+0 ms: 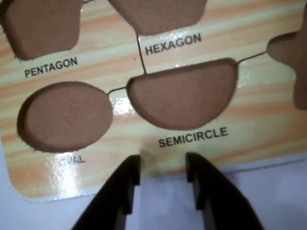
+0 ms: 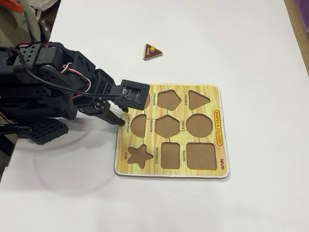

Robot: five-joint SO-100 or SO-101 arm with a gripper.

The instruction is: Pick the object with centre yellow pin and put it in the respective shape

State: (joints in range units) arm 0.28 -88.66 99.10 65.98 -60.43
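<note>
The object with centre yellow pin (image 2: 152,51) is a small dark-brown triangle. It lies on the white table behind the puzzle board (image 2: 183,172), well apart from the arm. The board's triangle cutout (image 2: 198,100) is at its far right corner in the fixed view. My gripper (image 2: 120,121) hovers over the board's left edge by the semicircle cutout (image 2: 139,124). In the wrist view the gripper (image 1: 163,160) is open with nothing between its black fingers. It points at the board (image 1: 268,120) just below the semicircle cutout (image 1: 184,96). The triangle piece is out of the wrist view.
All cutouts on the board are empty: the oval (image 1: 64,115), pentagon (image 1: 43,24), hexagon (image 1: 158,14) and star (image 2: 139,155), among others. The arm's black body (image 2: 43,82) fills the left of the fixed view. White table surrounds the board.
</note>
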